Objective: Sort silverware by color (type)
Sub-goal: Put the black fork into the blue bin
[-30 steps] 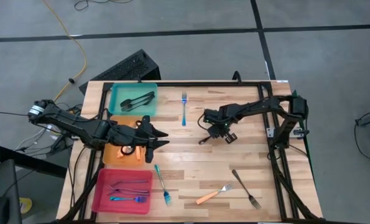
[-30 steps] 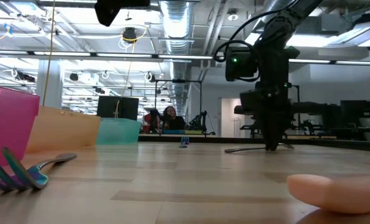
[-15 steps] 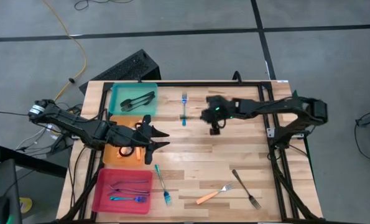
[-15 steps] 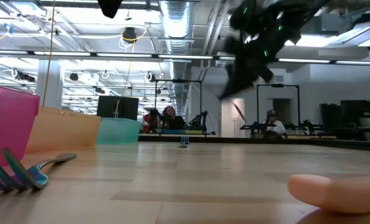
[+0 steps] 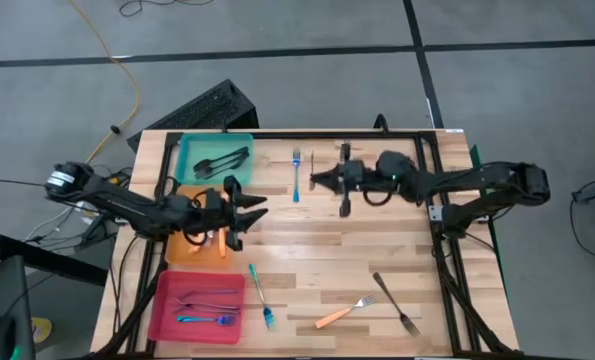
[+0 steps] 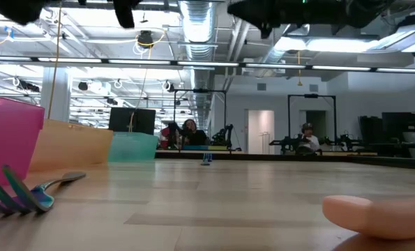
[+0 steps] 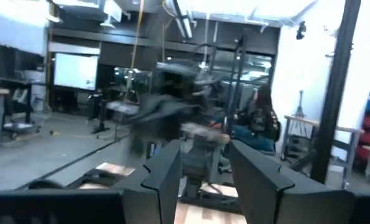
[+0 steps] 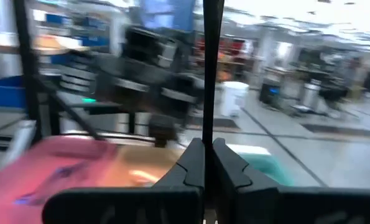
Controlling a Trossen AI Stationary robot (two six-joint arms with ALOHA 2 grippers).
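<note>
While a slim dark fork [image 8: 208, 56] is pinched between its closed fingers, the right gripper [image 5: 317, 180] is held above the surface [image 5: 317, 250], well to the right of the orange tray [image 5: 182, 248] and a little farther back. In the right wrist view the fork is seen standing straight up out of the shut fingers. The left gripper [image 5: 249, 213] is poised over the right edge of the orange tray with its fingers [image 7: 163, 171] parted and nothing between them. Two orange forks are seen in that tray, partly hidden by the left arm.

Just behind the orange tray, a teal tray [image 5: 189, 150] is set, with dark forks [image 5: 222, 160] in it. Just in front of the orange tray, a pink tray [image 5: 167, 318] is placed, holding blue-handled forks [image 5: 202, 318].

Loose silverware is scattered on the bare surface. A blue fork [image 5: 296, 175] lies to the right of the orange tray and behind it, between the teal tray and the right gripper. A teal fork [image 5: 260, 297] lies in front of the tray, to its right. Farther right lie an orange-handled fork [image 5: 342, 312] and another dark fork [image 5: 395, 303].
</note>
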